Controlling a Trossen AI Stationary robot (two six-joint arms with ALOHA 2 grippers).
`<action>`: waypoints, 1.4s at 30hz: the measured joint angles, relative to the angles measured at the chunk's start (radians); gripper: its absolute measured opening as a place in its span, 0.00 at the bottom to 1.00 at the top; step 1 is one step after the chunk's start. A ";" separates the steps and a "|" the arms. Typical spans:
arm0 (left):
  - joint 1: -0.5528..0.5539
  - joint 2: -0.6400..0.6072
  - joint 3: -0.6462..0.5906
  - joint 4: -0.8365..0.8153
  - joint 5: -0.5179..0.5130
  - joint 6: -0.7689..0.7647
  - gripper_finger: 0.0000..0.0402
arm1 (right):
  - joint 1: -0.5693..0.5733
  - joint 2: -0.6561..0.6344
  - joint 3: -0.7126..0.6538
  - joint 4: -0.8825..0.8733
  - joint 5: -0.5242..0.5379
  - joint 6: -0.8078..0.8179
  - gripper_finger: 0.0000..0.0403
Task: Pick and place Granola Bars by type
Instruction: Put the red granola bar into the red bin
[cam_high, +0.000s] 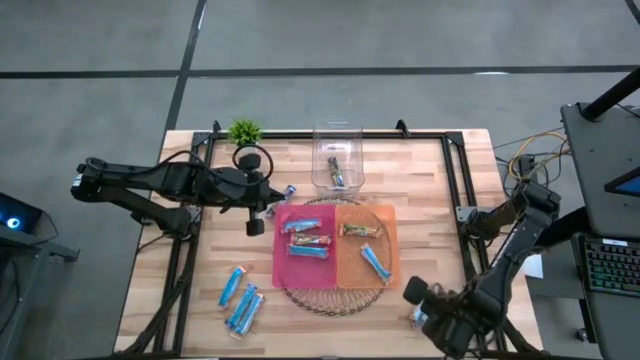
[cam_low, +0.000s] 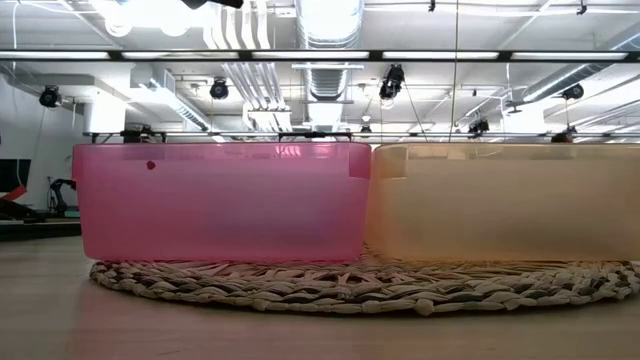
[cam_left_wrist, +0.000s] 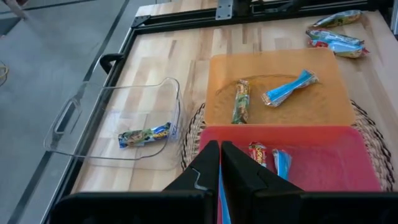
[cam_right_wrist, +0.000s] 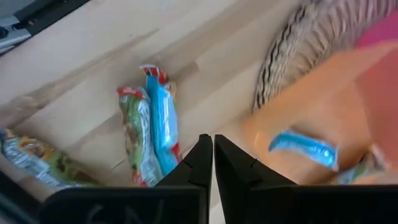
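Shiny wrapped granola bars are spread about. The pink bin (cam_high: 284, 262) holds a few (cam_high: 308, 240). In the orange bin (cam_high: 350, 270) lie a brown bar (cam_left_wrist: 241, 101) and a light blue one (cam_left_wrist: 290, 88). One dark bar (cam_left_wrist: 144, 135) lies in the clear container (cam_high: 337, 150). Loose blue bars (cam_high: 240, 297) lie on the table's near left. My left gripper (cam_left_wrist: 219, 155) hovers shut at the pink bin's left edge. My right gripper (cam_right_wrist: 208, 142) is shut above bare wood, between two loose bars (cam_right_wrist: 149, 130) and the orange bin (cam_right_wrist: 323, 106). The low view shows no gripper.
Both bins stand side by side on a round woven mat (cam_low: 360, 285). A small green plant (cam_high: 244, 131) stands at the far left corner. A black frame (cam_high: 455, 170) borders the table. One more bar (cam_high: 290, 192) lies left of the clear container, another (cam_right_wrist: 37, 158) near the right gripper.
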 joint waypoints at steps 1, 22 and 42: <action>0.000 0.000 0.000 0.000 0.000 0.000 0.00 | 0.009 0.000 -0.012 0.015 -0.001 -0.003 0.02; 0.000 0.000 0.000 0.000 0.000 -0.009 0.00 | 0.074 0.000 -0.265 0.208 -0.007 -0.074 0.02; 0.001 0.000 0.000 0.000 0.001 -0.024 0.00 | 0.016 0.000 -0.236 0.332 -0.137 -0.006 0.27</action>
